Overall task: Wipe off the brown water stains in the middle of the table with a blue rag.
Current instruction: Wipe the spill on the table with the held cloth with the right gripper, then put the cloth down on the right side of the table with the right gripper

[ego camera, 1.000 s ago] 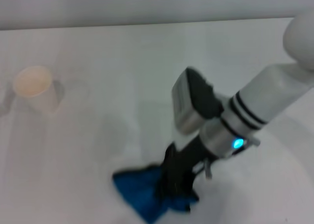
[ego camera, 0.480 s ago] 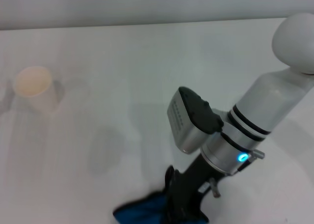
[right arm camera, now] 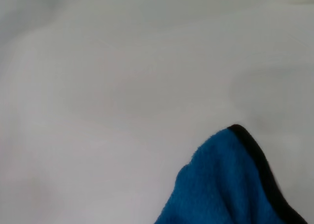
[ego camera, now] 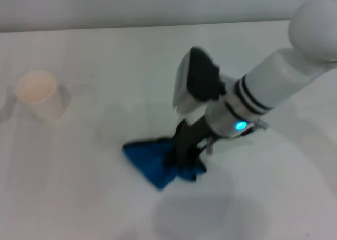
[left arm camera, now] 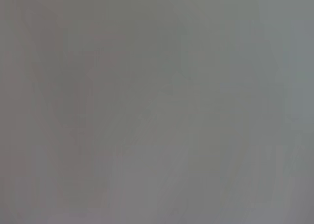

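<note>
The blue rag (ego camera: 149, 159) lies bunched on the white table (ego camera: 105, 50), a little below the middle in the head view. My right gripper (ego camera: 184, 157) comes down into the rag's right side and is shut on the cloth, holding it against the tabletop. The right wrist view shows a black-trimmed corner of the blue rag (right arm camera: 230, 184) over the bare table (right arm camera: 122, 86). No brown water stains show in any view. My left gripper is out of view, and its wrist view shows only a plain grey surface.
A cream-white paper cup (ego camera: 38, 94) stands upright at the far left of the table. The table's far edge runs along the top of the head view, with a grey wall behind it.
My right gripper dragged the rag toward the near edge, then pushed it back toward the table's middle. The cup has not moved.
</note>
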Controlling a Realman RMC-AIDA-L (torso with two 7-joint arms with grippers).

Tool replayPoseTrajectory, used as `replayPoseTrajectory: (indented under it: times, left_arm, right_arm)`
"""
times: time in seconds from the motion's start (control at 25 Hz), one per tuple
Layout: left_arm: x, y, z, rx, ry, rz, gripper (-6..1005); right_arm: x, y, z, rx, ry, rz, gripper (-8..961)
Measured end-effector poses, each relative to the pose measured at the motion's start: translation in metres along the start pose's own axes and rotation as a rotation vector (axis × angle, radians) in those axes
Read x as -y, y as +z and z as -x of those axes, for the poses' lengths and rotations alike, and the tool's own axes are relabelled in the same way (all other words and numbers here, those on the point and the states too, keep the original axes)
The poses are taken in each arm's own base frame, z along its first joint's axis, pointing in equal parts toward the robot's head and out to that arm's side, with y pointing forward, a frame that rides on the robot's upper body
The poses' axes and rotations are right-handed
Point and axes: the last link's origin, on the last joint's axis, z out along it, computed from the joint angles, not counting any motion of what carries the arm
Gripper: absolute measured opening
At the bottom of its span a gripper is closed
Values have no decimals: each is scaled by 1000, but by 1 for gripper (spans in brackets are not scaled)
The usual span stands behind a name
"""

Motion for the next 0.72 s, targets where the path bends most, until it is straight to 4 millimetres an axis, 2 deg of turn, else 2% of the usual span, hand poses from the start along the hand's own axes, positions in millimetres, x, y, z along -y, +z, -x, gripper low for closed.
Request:
replayPoseTrajectory:
  times: [0.32,0.72]
  left_arm:
    - [5,-1,-1,2,-41,-7,894]
    - [6,-3,-1,1,-44,-10,894]
  right_arm:
    - [45,-25,-20,81,191,-161,105]
    - [72,-51,-52,157,354,-281,111]
